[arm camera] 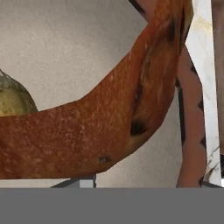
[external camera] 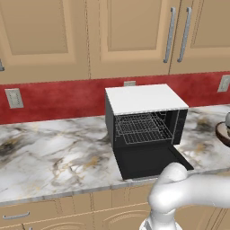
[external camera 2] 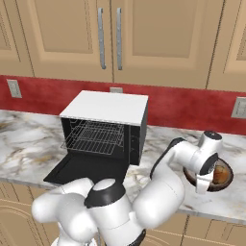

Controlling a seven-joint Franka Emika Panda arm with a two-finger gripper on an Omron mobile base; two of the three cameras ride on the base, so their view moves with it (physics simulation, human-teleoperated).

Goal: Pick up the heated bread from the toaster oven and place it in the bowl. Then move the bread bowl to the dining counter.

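Closest to the hand camera, a curved brown piece of food in the bowl (arm camera: 109, 131) sweeps across the view, pale interior behind it. Largest in the scene, the marble counter (external camera: 49, 152) is backed by a red wall (external camera: 58, 96) and tan cabinets (external camera 2: 62, 33). On it the toaster oven (external camera 2: 108, 122) is seen with its black door (external camera 2: 86, 168) dropped flat and the wire rack (external camera: 141, 128) bare. Well to its right the bowl is set on the marble, the gripper (external camera 2: 204, 185) lowered at its near rim; whether the jaws are released or clenched cannot be told. The heated bread (arm camera: 13, 98) is glimpsed inside the bowl as a golden-tan lump
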